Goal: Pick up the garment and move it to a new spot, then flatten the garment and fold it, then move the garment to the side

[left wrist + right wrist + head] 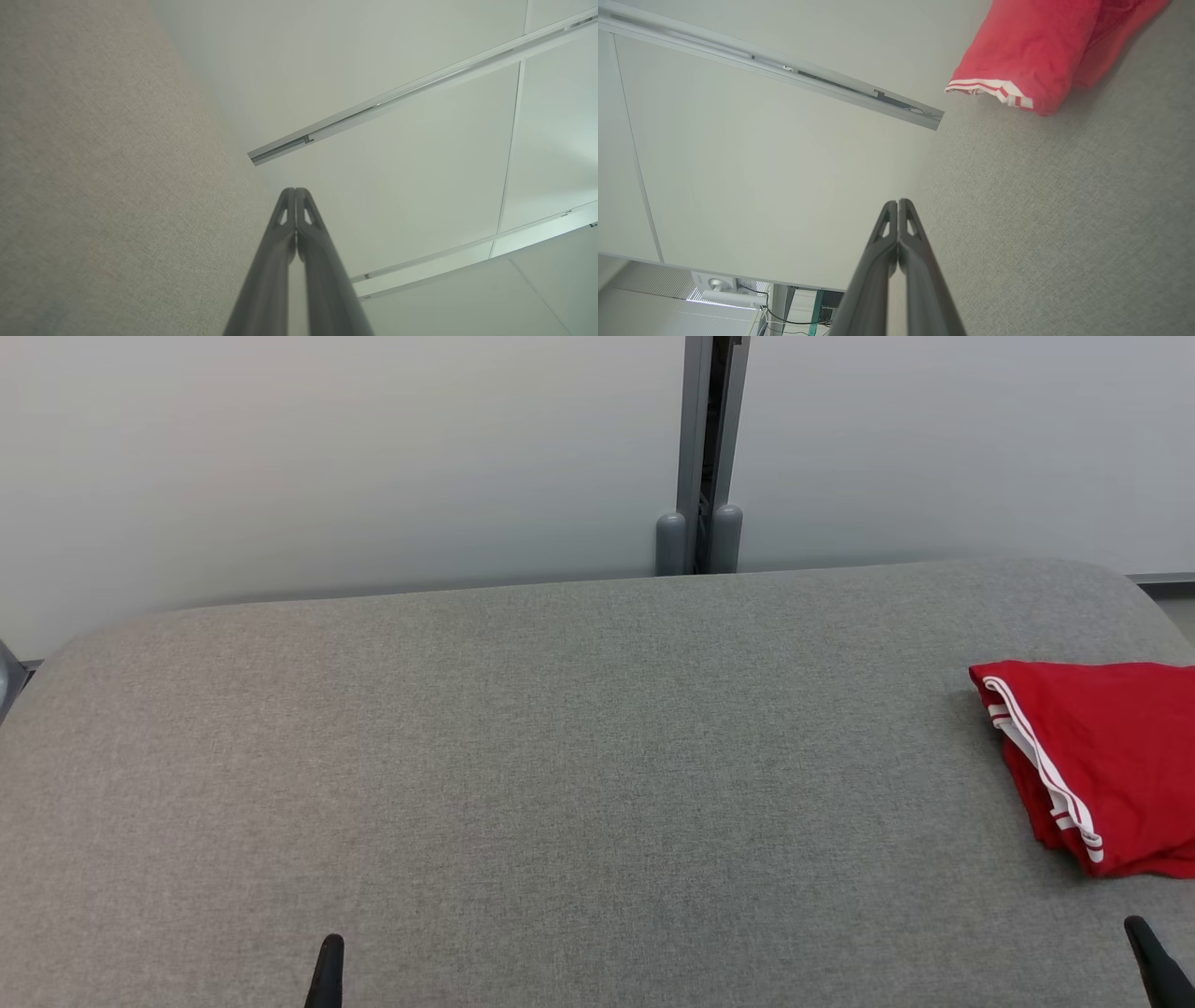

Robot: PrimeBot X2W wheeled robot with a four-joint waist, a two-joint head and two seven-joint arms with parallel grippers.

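Holding shut and empty, left gripper [327, 973] and right gripper [1154, 959], low over grey table [560, 756]. Ahead of right gripper, well apart from left: folded red garment [1111, 756]. Swinging forward carelessly could snag its striped hem [1041, 761], dragging folds open.

surface: grey fabric-covered table [560, 756], rounded far corners. lying on it: one folded red garment [1111, 756] with white stripes, at right edge.
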